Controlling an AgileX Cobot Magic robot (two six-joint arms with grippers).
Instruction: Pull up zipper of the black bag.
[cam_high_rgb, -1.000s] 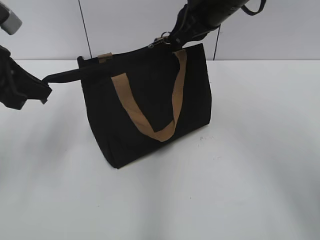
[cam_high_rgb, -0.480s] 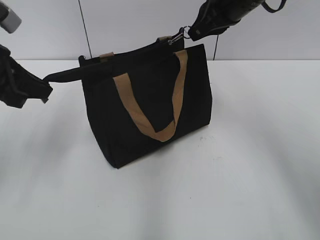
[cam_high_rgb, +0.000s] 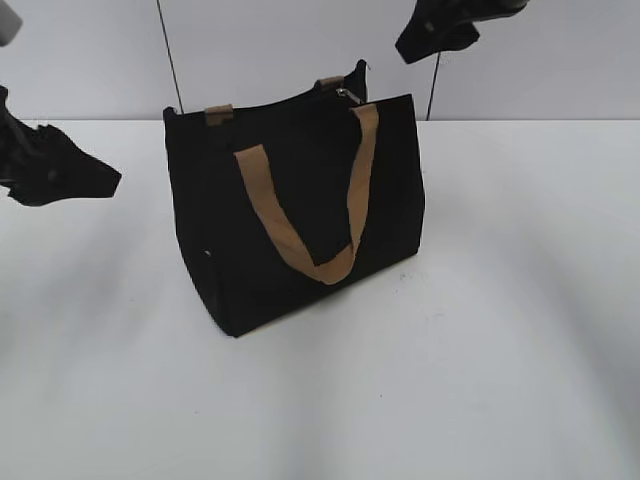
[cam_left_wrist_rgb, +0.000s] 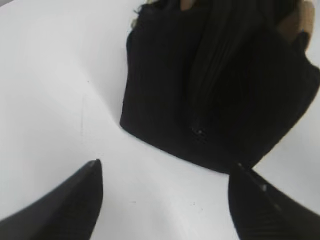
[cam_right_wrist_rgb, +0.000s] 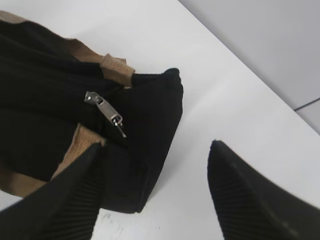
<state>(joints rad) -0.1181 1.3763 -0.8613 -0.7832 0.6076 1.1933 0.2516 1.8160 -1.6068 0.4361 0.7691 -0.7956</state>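
Observation:
The black bag (cam_high_rgb: 300, 210) stands upright mid-table with a tan strap handle (cam_high_rgb: 300, 215) hanging down its front. It also shows in the left wrist view (cam_left_wrist_rgb: 220, 85) and the right wrist view (cam_right_wrist_rgb: 45, 110). The silver zipper slider (cam_high_rgb: 345, 94) lies at the right end of the top zipper line, seen close in the right wrist view (cam_right_wrist_rgb: 106, 111). My left gripper (cam_high_rgb: 100, 180) is open and empty, left of the bag (cam_left_wrist_rgb: 165, 172). My right gripper (cam_high_rgb: 435, 40) is open and empty, above and right of the bag's top corner (cam_right_wrist_rgb: 155, 150).
The white table (cam_high_rgb: 450, 380) spreads around the bag. A pale wall with dark vertical seams (cam_high_rgb: 170, 60) rises behind it.
My right gripper let go of the zipper pull and rose up to the right. My left gripper released the bag's black end tab, which dropped back, and opened.

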